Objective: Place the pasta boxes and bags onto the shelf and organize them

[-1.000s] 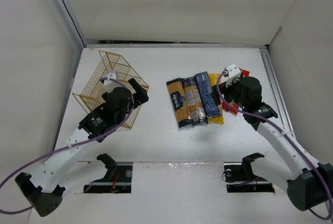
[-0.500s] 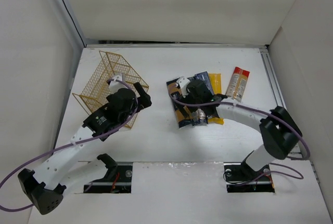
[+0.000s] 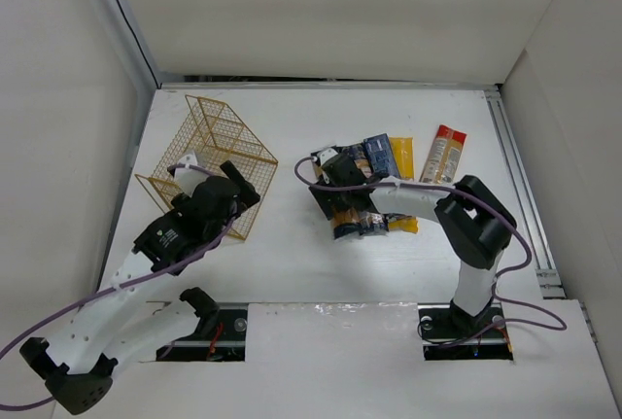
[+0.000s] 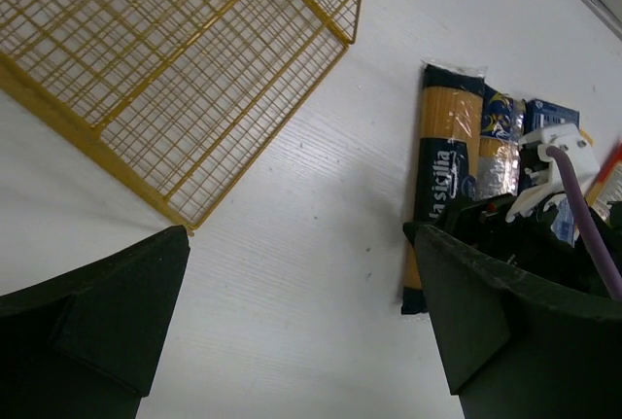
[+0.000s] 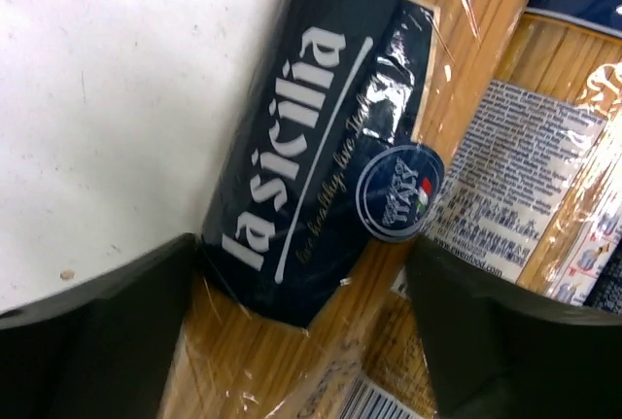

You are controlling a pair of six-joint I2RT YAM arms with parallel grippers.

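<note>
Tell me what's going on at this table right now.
The right gripper is open and straddles the la sicilia pasta pack, the leftmost of the bunched packs. The left gripper hangs open and empty beside the yellow wire shelf. No pack is on the shelf yet. The red-and-clear bag lies apart on the right.

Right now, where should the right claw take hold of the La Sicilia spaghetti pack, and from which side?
Take the La Sicilia pack across its narrow width at the dark label, from above. It lies flat; one long edge borders bare table, the other touches the neighbouring pack, so that finger probably must wedge in. The right claw is open above it.
</note>
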